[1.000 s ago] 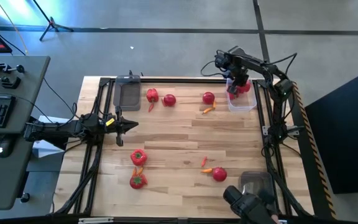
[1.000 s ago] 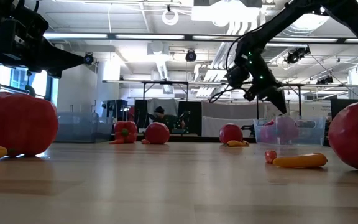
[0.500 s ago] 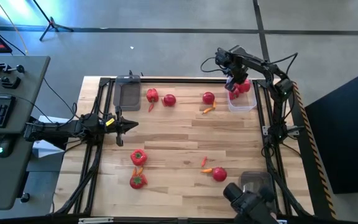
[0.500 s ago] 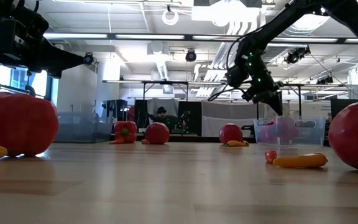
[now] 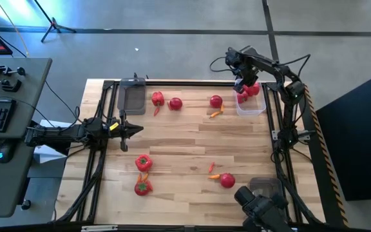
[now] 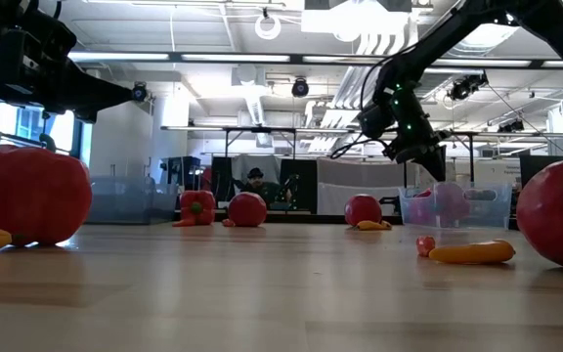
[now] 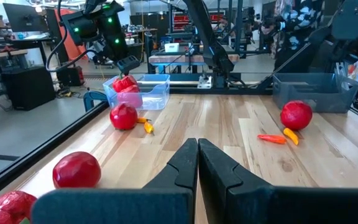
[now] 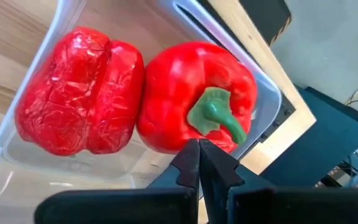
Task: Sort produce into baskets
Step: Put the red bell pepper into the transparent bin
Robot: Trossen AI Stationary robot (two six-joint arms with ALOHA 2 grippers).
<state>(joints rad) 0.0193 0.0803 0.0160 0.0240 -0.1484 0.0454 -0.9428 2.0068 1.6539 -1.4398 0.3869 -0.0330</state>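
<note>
I have two red peppers (image 8: pixel 135 99) in the upper-right basket (image 5: pixel 251 106); right gripper (image 5: pixel 241 84) pinched empty above it; tomatoes (image 5: pixel 175 103), carrots (image 5: pixel 216 114) remain.

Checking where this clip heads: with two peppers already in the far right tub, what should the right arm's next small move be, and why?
Probably swing the right claw away from the tub toward the tomato beside it. The claw is shut and empty above the tub, both peppers lie inside, and that tomato with a small carrot is the closest loose produce. The left claw waits shut at the left edge.
</note>
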